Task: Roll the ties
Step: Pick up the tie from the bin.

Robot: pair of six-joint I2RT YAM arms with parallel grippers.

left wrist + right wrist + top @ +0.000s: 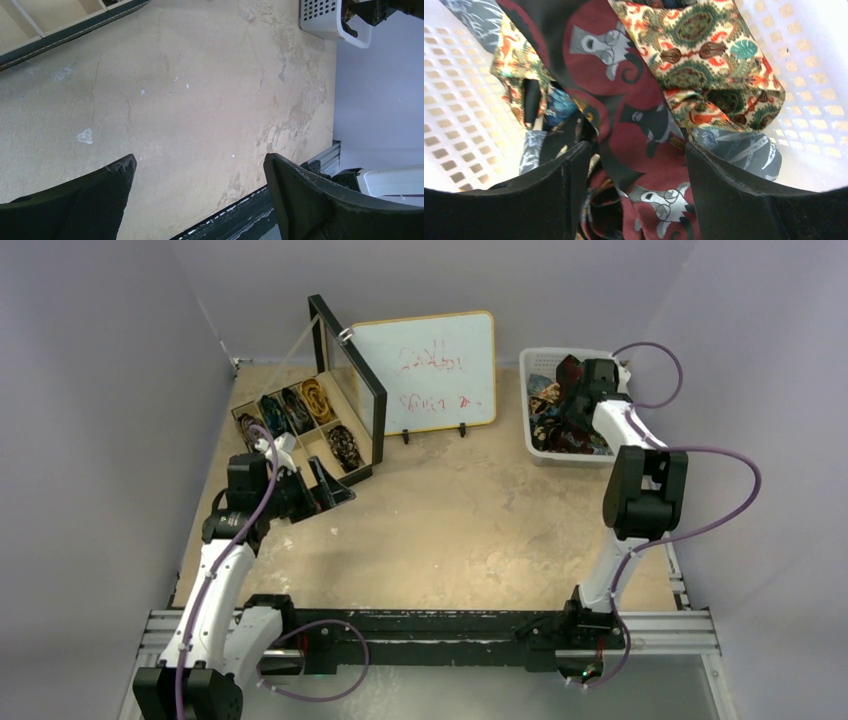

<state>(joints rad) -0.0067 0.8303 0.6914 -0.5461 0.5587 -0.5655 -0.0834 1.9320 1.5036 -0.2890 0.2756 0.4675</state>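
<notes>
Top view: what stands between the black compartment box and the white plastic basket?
A yellow-framed whiteboard with red writing stands upright between the black compartment box and the white plastic basket, seen in the top external view.

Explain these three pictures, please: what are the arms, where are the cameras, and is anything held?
Two robot arms are bolted to a table. The overhead picture shows both; the other two come from cameras on their wrists. The left gripper hangs open over bare tabletop, near a divided box of rolled ties. A whiteboard stands behind. The right gripper is down in a white basket of loose ties, its open fingers either side of a maroon tie, not yet clamping it. Nothing is held.
</notes>
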